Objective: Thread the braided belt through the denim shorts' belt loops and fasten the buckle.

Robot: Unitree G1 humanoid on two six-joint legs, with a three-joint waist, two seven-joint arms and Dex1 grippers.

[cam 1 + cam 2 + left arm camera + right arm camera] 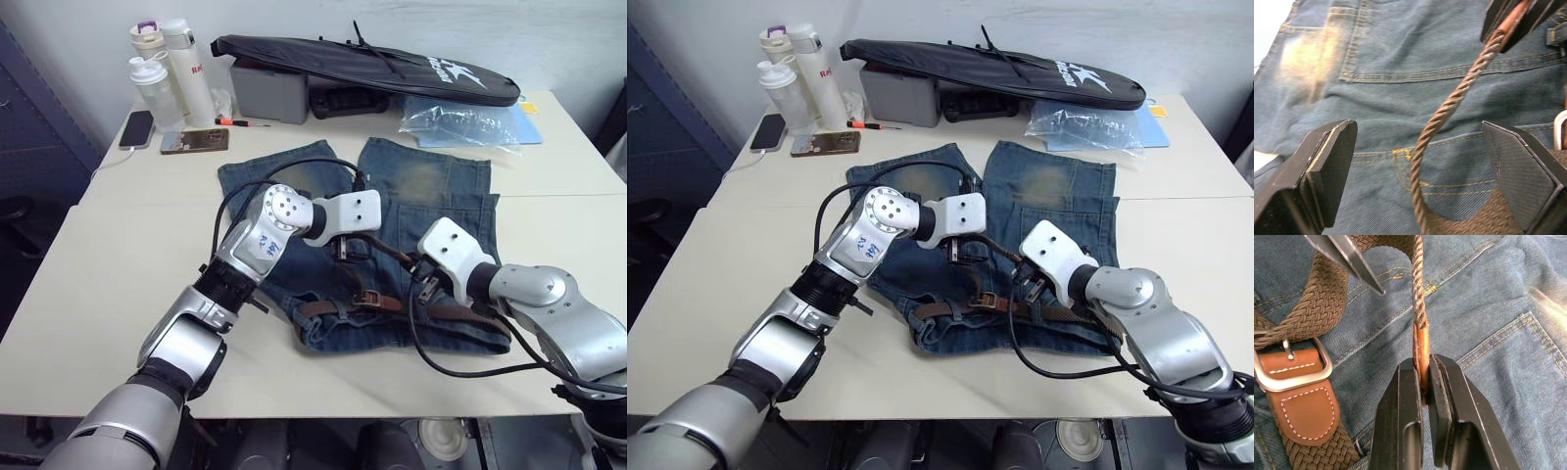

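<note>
Right wrist view: right gripper (1425, 382) pinches braided belt (1418, 289) tip; left gripper (1420, 161) jaws spread. Tip should stay flat entering belt loops.

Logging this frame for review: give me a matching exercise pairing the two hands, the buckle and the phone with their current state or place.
Things:
1. left hand
2. right hand
3. buckle
4. phone

States or places:
A. lying on the denim shorts, by the waistband
B. shut on the braided belt at its leather tip
C. on the table, beside the bottles
D. open, with the belt passing between its fingers

Pairs: 1-D, 2-B, 3-A, 4-C
</note>
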